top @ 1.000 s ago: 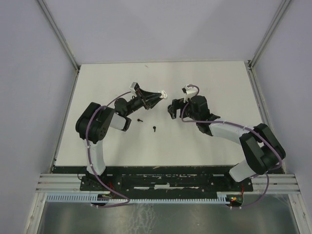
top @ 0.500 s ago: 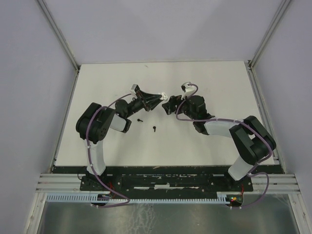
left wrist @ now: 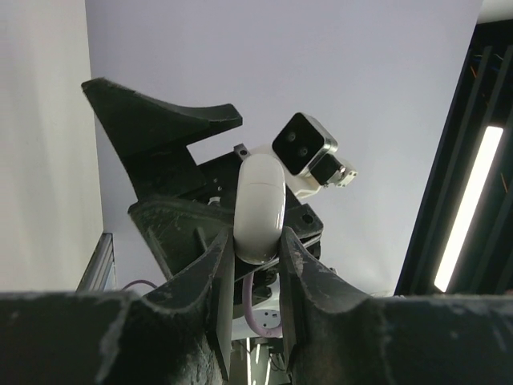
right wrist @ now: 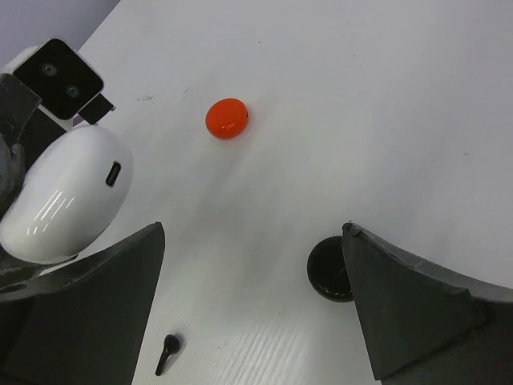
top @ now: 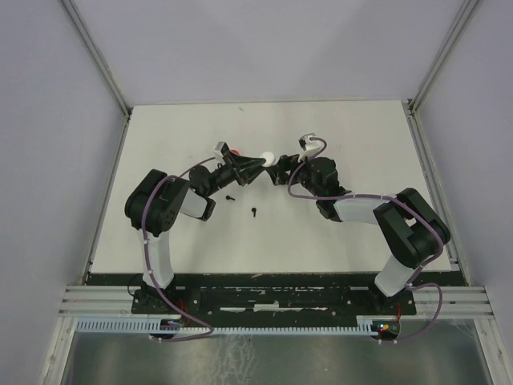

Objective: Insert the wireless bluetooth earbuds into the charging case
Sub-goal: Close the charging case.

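My left gripper (top: 263,160) is shut on the white charging case (top: 270,157) and holds it above the table; in the left wrist view the case (left wrist: 259,204) is pinched upright between the fingertips (left wrist: 220,261). The case (right wrist: 64,192) looks closed. My right gripper (top: 280,172) is open and empty, right beside the case, its jaws wide (right wrist: 252,309). Two black stemmed earbuds lie on the table, one (top: 230,196) below my left gripper and one (top: 253,212) nearer the front. One black earbud (right wrist: 167,353) shows in the right wrist view. No red or white earbuds show.
A red round disc (right wrist: 227,118) lies on the table behind the grippers and also shows in the top view (top: 236,150). A black round disc (right wrist: 329,269) lies by my right finger. The right arm's wrist camera (left wrist: 304,144) faces the held case.
My right gripper has moved left, up to the case. My left gripper has turned and shifted slightly with the case, uncovering the red disc.
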You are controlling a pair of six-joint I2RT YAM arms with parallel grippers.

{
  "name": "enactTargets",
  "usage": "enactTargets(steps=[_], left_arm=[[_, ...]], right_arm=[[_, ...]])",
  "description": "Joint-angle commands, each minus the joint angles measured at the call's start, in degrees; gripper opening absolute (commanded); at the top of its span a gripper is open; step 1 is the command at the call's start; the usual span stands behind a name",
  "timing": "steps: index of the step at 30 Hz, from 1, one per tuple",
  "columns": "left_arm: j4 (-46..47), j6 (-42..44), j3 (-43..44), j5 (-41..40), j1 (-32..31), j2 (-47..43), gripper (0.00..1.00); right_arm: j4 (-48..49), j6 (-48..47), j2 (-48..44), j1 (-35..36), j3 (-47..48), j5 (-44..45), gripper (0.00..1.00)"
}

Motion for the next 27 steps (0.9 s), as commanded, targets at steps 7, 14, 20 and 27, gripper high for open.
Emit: enactTargets(steps=[7, 14, 20, 27], left_arm=[[11.5, -0.5, -0.8, 0.6, 0.3, 1.7, 0.03], [0.2, 7.2, 6.5, 1.4, 3.2, 5.7, 0.03], [-20.8, 21.4, 15.7, 1.4, 3.9, 7.0, 0.03], [-39.3, 32.3, 24.2, -0.3, 4.0, 9.5, 0.07]], right_arm=[[-2.9, -2.8, -4.9, 0.1, 1.8, 7.2, 0.99], [-27.9, -4.0, -12.3, 0.1, 6.0, 20.1, 1.0], [-46.3, -7.9, -13.3, 0.0, 12.9, 26.6, 1.0], [-55.8, -7.5, -8.2, -0.1, 19.0, 26.0, 1.0]])
